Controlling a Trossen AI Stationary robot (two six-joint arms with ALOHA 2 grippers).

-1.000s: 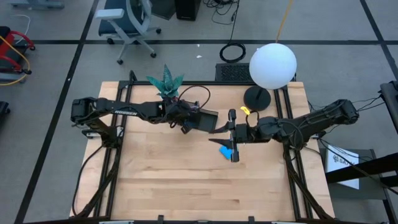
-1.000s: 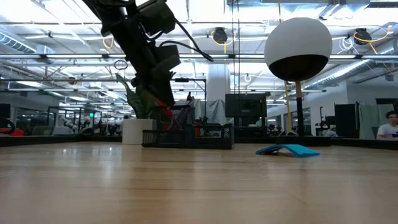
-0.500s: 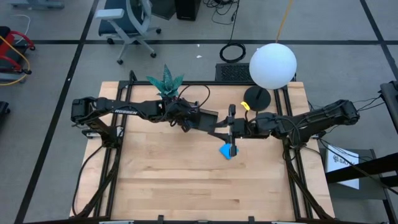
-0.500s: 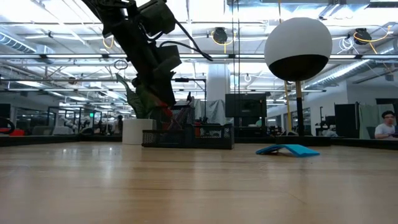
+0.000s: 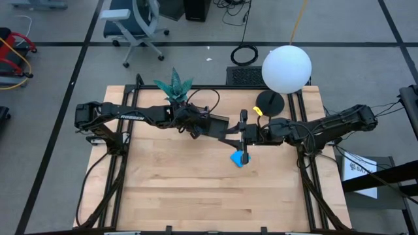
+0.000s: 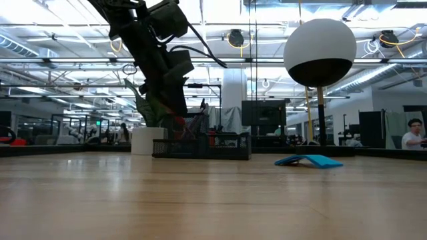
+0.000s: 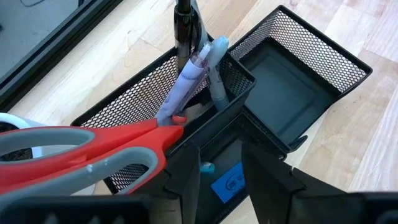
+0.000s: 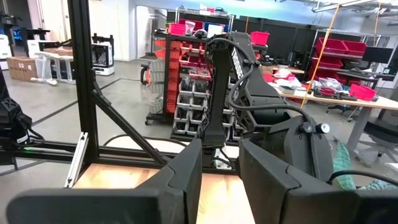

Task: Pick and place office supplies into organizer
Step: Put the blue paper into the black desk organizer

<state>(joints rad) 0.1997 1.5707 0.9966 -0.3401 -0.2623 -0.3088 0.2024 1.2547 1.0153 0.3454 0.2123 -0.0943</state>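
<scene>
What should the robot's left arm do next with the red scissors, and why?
Probably lift the left gripper straight up. The scissors already stand blades-down in the organizer beside the pens, and the fingers look parted, so nothing seems left to hold.

1. The right gripper [image 5: 230, 138] is moving a little away from the bright blue square paper notepad [image 5: 238, 159], toward the far side of the wooden table [image 5: 183, 189].
2. The right arm behind it is moving the same way, so it is sitting a bit closer to the round black lamp base [image 5: 270, 102].
3. More of the blue notepad is showing from above, because the right arm is covering less of it.
4. The left gripper [image 5: 204, 130] is holding still over the small black mesh organizer [image 5: 219, 122].
5. In the low view, a person [image 6: 415, 133] far back in the room is shifting a little.
</scene>
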